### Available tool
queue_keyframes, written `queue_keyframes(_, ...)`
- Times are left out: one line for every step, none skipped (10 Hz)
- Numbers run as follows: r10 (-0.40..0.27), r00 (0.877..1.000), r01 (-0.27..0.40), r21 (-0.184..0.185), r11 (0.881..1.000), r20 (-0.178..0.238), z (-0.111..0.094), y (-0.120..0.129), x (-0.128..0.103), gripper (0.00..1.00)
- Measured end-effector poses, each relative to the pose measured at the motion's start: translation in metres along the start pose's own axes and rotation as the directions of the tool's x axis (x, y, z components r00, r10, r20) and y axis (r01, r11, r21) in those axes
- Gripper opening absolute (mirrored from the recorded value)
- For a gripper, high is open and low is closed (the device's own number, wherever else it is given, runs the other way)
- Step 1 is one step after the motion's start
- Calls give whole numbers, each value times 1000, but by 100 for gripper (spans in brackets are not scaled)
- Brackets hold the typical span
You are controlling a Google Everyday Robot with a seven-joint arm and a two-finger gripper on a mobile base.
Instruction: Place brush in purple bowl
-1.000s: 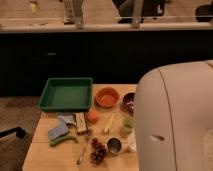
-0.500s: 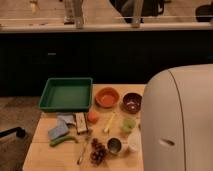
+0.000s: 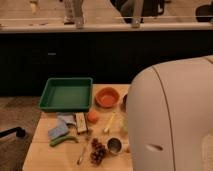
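The purple bowl (image 3: 123,102) shows only as a dark sliver right of the orange bowl (image 3: 107,97); the white arm casing (image 3: 170,117) covers the rest of it. A small pale oblong thing with a brown side (image 3: 81,121), in the middle of the wooden table (image 3: 40,150), looks like the brush. It lies flat with nothing touching it. The gripper is out of view, hidden somewhere behind or beyond the casing that fills the right of the camera view.
A green tray (image 3: 66,94) sits at the table's back left. A blue-grey cloth (image 3: 58,129), a green item (image 3: 63,141), an orange ball (image 3: 92,116), a yellow stick (image 3: 109,123), dark grapes (image 3: 98,151), a metal cup (image 3: 114,145) and a thin utensil (image 3: 81,156) lie around. A dark counter front (image 3: 75,55) stands behind.
The white arm casing has swung left since half a second ago and now covers most of the purple bowl, which was then in full view. The table's objects have not moved.
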Motion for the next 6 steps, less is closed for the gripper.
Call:
queue_keyframes(-10, 1000, 10, -2, 1000, 2, 0, -4, -1, 80)
queue_keyframes(-20, 1000, 20, -3, 1000, 0, -1, -7, 1, 80)
queue_keyframes(-30, 1000, 30, -1, 1000, 3, -1, -11, 3, 80)
queue_keyframes(-34, 999, 34, 4, 999, 6, -1, -13, 4, 80)
queue_keyframes(-38, 999, 38, 11, 999, 10, -1, -15, 6, 80)
queue_keyframes(-45, 999, 44, 16, 999, 16, 0, -18, 9, 80)
